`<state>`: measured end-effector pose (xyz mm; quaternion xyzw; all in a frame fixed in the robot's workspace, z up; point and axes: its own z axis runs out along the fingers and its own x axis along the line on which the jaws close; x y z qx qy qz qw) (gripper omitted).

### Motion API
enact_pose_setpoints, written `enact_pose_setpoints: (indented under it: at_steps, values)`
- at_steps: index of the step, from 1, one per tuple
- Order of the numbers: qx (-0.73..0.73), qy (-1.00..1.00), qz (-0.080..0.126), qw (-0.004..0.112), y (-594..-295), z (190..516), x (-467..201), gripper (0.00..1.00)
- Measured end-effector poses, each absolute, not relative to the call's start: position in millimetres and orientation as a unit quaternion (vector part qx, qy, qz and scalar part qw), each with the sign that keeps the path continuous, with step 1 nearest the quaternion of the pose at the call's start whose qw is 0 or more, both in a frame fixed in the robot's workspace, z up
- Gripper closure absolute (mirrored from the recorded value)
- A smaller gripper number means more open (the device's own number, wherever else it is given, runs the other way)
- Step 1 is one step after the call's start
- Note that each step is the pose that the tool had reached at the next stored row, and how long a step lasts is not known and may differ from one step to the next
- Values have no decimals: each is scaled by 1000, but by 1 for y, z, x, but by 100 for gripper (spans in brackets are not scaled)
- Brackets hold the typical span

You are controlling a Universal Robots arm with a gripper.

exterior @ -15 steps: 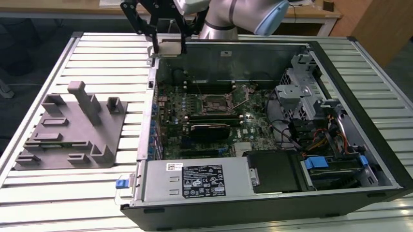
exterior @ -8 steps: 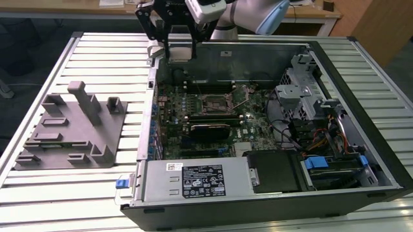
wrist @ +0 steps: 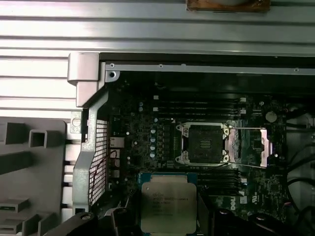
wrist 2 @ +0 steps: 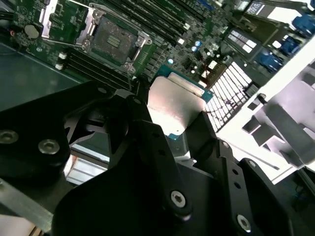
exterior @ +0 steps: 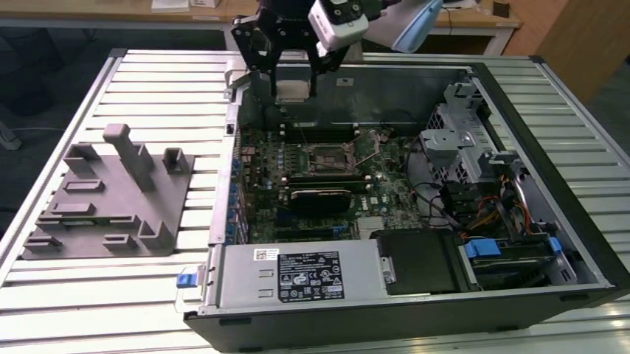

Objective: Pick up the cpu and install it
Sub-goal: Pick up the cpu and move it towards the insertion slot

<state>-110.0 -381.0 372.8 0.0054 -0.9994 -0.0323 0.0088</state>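
CPU [wrist: 168,204] sits clamped by two opposite edges in the hand [wrist 2: 171,114], held in the air over the open computer case [exterior: 394,318], above the motherboard [exterior: 389,193] and apart from the open socket [wrist: 203,143]. We judge it light, rigid and thin, with a fragile underside, so we advise edge contact only. Its lid is flat matte silver metal on a square green board.

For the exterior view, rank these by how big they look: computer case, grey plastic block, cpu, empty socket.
1. Computer case
2. Grey plastic block
3. Empty socket and cpu: they look about alike. The cpu is held aloft in the gripper, so its nearness to the camera is unsure, and I leave them unranked.
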Motion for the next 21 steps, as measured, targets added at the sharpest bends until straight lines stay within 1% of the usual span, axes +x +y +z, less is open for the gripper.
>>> enact_pose_setpoints:
  at_steps: [8,21]
  values:
    - [5,-999,-32,11,-378,358,-92,45]
    - [7,-999,-32,11,-374,335,-74,45]
